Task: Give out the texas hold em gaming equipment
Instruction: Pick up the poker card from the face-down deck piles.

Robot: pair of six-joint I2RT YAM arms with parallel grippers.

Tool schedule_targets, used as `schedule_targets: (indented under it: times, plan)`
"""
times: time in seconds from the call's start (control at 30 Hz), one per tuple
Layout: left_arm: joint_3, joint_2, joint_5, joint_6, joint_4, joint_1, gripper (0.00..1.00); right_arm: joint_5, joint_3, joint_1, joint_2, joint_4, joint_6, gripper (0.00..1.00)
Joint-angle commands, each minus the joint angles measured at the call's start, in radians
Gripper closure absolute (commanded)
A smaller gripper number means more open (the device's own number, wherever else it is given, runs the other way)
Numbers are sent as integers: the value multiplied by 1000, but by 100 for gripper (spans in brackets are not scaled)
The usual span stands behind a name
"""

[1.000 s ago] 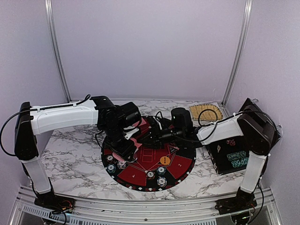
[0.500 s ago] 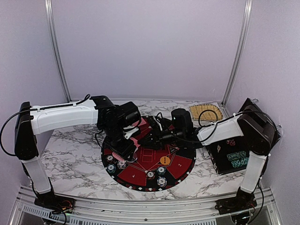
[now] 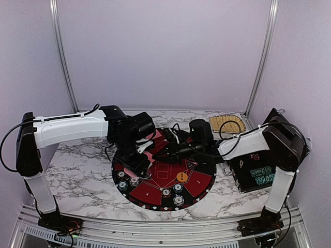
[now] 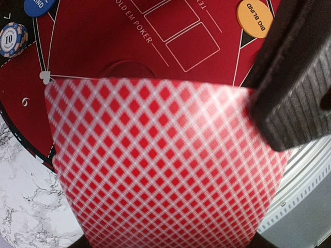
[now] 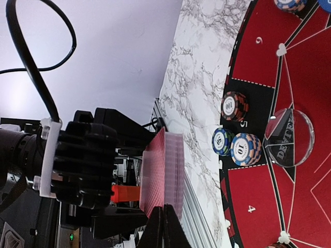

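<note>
Playing cards [image 4: 165, 170] sit as a deck clamped in my left gripper [image 3: 144, 155] above the mat [image 4: 93, 57]; my right gripper [image 5: 163, 226] is pressed together at the deck's edge. I judge this the dealing step: next I must slide one card free, not several

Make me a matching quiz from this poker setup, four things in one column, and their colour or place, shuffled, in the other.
Things:
1. deck of cards
2. Big Blind button
3. Dealer button
4. black case

Colour or place:
a. clear, lying on the mat
b. orange, lying on the mat
c. held in the left gripper, above the mat
d. off the mat, at the right side of the table

Pairs: 1-c, 2-b, 3-a, 4-d
</note>
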Motion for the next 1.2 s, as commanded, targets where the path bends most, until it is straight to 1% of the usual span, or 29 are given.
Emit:
schedule_targets:
  times: [0.0, 0.13, 0.6, 1.17]
  plan:
    - [-10, -7, -2, 6, -6, 7, 60, -9, 4, -3, -37, 12, 1, 98]
    - [-18, -9, -5, 4, -6, 9, 60, -7, 2, -8, -42, 9, 1, 100]
    - [-38, -18, -16, -2, -7, 13, 61, -7, -4, -32, -56, 6, 10, 100]
    - [-49, -26, -33, -13, -5, 30, 61, -11, -56, -93, -108, 16, 26, 100]
